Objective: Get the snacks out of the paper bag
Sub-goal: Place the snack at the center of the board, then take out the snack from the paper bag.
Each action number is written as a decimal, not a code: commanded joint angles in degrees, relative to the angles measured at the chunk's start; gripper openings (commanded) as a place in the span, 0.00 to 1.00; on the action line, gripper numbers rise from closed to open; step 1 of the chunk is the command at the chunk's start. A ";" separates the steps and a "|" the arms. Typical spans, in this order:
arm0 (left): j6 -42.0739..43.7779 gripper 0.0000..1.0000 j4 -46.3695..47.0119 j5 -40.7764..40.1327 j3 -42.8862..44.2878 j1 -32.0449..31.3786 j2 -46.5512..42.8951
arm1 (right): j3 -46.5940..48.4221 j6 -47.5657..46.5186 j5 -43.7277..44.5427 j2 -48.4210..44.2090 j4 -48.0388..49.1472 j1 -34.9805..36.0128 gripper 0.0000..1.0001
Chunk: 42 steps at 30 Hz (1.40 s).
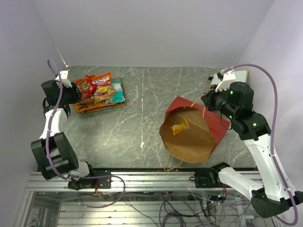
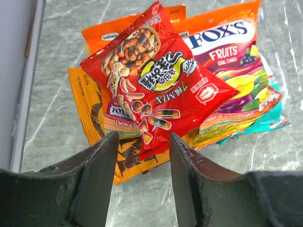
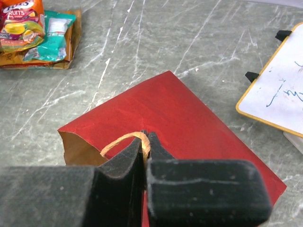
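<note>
The snacks [image 1: 99,92] lie piled at the far left of the table. A red packet [image 2: 156,80] is on top, over a Fox's fruits packet [image 2: 232,61] and a flat orange chip bag [image 2: 94,123]. My left gripper [image 2: 142,156] hangs open at the left edge of the pile, holding nothing. The paper bag [image 1: 208,118], red outside and brown inside, lies with its mouth toward the near edge. A small yellow packet [image 1: 181,127] shows inside it. My right gripper [image 3: 147,142] is shut on the bag's tan handle [image 3: 118,142].
A white wood-framed board [image 3: 279,94] with black clips lies at the far right, close behind the bag. The bag's second handle [image 1: 171,163] trails toward the metal rail at the near edge. A wall runs close along the left of the snack pile.
</note>
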 commanded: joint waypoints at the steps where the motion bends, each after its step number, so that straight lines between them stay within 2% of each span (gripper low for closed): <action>1: -5.31 0.59 3.52 -3.28 -1.42 0.52 -6.76 | -0.60 -0.24 0.42 -0.98 0.91 0.19 0.00; 5: -15.56 0.55 3.57 -2.52 -3.10 -0.98 -13.01 | -1.17 -0.05 0.57 -1.22 1.19 0.18 0.00; 7: -18.39 0.56 2.51 -5.14 -3.98 -5.73 -15.95 | -1.46 0.11 0.66 -1.31 1.48 0.18 0.00; 11: -25.99 0.58 3.91 -14.30 -7.51 -20.19 -21.53 | -1.40 0.13 0.46 -0.82 1.81 0.18 0.00; 12: -28.21 0.61 4.36 -15.52 -7.90 -24.96 -22.02 | -1.35 0.11 0.28 -0.76 1.80 0.21 0.00; 15: -34.19 0.79 3.82 -20.33 -7.20 -34.33 -21.57 | -1.40 0.03 0.01 -0.66 1.81 0.19 0.00; 18: -36.39 0.84 2.98 -26.65 -4.78 -45.63 -20.19 | -1.49 0.22 -0.10 -0.88 1.78 0.19 0.00; 27: -33.85 0.81 -3.14 -48.81 5.84 -82.51 -11.48 | -1.49 -0.02 1.53 -1.94 1.26 0.18 0.00; 29: -30.75 0.79 -4.79 -53.67 8.42 -90.96 -8.48 | -1.55 -0.04 1.95 -2.21 1.15 0.15 0.00; 32: -25.77 0.79 -8.13 -60.11 12.76 -99.89 -1.85 | -1.83 -0.01 2.17 -2.60 1.11 0.19 0.00; 36: -20.05 0.79 -8.27 -62.76 15.18 -105.93 4.07 | -1.65 0.22 1.85 -2.56 0.95 0.18 0.00; 42: -11.90 0.78 0.88 -59.32 10.88 -106.79 8.41 | -1.23 0.13 1.59 -2.51 1.09 0.19 0.00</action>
